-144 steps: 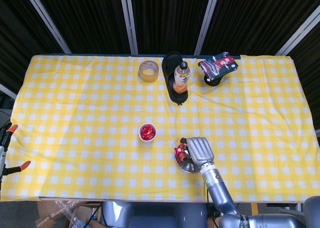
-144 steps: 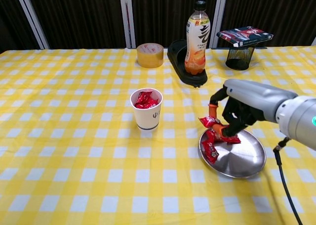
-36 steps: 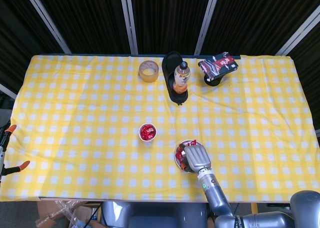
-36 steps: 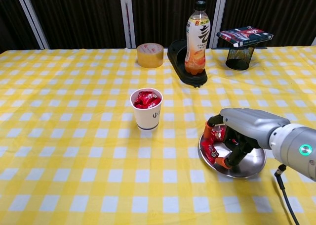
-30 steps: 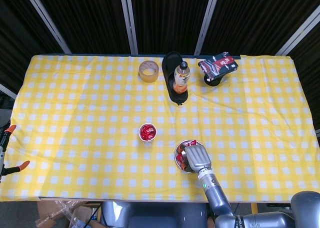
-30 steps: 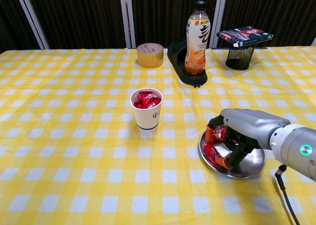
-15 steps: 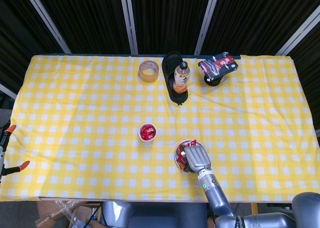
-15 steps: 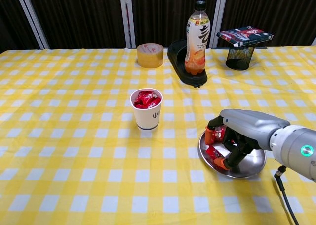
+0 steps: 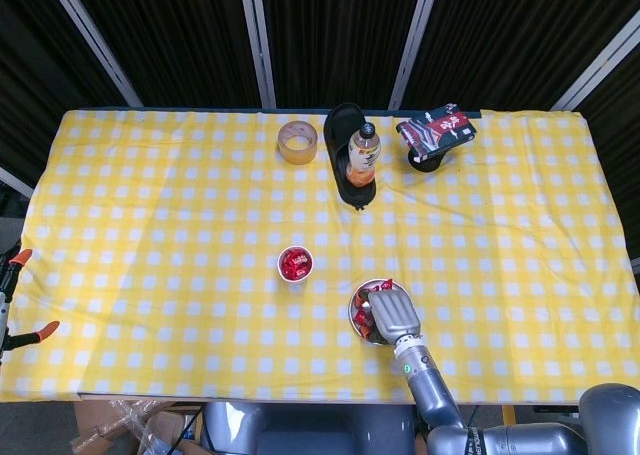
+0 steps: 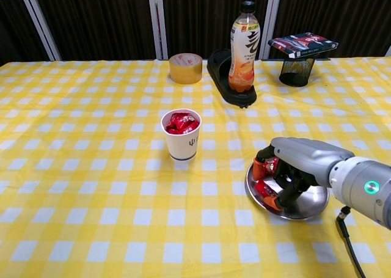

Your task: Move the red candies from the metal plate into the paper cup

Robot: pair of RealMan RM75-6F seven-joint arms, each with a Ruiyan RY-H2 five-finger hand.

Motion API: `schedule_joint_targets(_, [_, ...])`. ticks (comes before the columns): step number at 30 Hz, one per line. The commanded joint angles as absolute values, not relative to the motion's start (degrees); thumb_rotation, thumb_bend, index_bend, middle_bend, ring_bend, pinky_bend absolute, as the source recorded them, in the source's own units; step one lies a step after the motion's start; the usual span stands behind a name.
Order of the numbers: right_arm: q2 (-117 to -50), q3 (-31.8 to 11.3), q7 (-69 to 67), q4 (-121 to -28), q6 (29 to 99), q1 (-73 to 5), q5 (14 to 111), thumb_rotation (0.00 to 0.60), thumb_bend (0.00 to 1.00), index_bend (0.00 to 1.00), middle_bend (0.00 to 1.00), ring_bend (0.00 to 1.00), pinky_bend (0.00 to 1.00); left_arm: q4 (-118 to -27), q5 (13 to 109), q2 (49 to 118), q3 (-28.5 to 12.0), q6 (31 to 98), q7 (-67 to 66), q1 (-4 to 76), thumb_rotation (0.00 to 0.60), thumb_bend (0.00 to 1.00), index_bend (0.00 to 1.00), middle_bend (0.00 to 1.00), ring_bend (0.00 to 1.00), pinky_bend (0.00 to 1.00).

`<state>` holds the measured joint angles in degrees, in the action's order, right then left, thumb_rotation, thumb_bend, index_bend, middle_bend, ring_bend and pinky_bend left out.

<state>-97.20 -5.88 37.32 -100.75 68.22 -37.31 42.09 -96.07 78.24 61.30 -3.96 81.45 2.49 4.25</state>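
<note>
**Right hand down over plate**

Yellow checked worktop (image 10: 91, 186). Right hand (image 10: 299, 162) reaches low over round metal plate (image 10: 305, 206), palm down, fingers (image 10: 276, 200) curled narrow among red wrapped candies (image 10: 264, 188); whether one is gripped, cannot tell. White paper cup (image 10: 181, 135), candies inside, left of plate.

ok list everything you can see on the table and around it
tablecloth: one, yellow and white check, over the table
paper cup: one, white, mid-table, red candies inside
metal plate: one, silver, right of the cup
red candies: several, on the plate's left side
tape roll: one, tan, far side
bottle: one, orange drink, upright in a black tray
mesh cup: one, black, far right, red-black packet on top
right hand: grey, over the plate, fingers down among the candies
left hand: open, at the table's left edge
</note>
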Motion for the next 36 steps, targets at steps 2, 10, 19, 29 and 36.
schedule_joint_targets(2, [-97.20, -5.81, 37.04, -100.34, 67.82, -37.13, 41.85, 0.600, 0.37, 0.44, 0.89, 0.90, 0.90, -96.09, 78.21, 61.28, -3.94, 81.34, 2.48, 4.28, 0.600, 0.05, 0.00, 0.00, 0.00, 0.00])
schedule_joint_targets(10, [-97.25, -5.44, 36.16, -99.67, 67.15, -36.60, 42.15, 0.600, 0.48, 0.53, 0.89, 0.90, 0.90, -96.22, 78.03, 61.25, -3.99, 81.27, 2.59, 4.26, 0.600, 0.05, 0.00, 0.00, 0.00, 0.00])
schedule_joint_targets(19, [-96.93, -5.42, 35.59, -99.90, 67.07, -36.21, 43.01, 0.600, 0.50, 0.56, 0.89, 0.90, 0.90, -96.27, 78.06, 61.21, -3.98, 81.28, 2.65, 4.25, 0.600, 0.05, 0.00, 0.00, 0.00, 0.00])
schedule_joint_targets(29, [-94.52, -9.49, 35.01, -104.26, 68.67, -37.08, 44.74, 0.600, 0.50, 0.57, 0.89, 0.90, 0.90, -96.31, 78.10, 61.11, -3.98, 81.11, 2.89, 4.31, 0.600, 0.05, 0.00, 0.00, 0.00, 0.00])
schedule_joint_targets(36, [-94.17, -12.95, 36.02, -106.08, 69.20, -39.23, 44.88, 0.600, 0.50, 0.57, 0.89, 0.90, 0.90, -96.33, 78.02, 61.02, -3.98, 80.84, 3.15, 4.39, 0.600, 0.05, 0.00, 0.00, 0.00, 0.00])
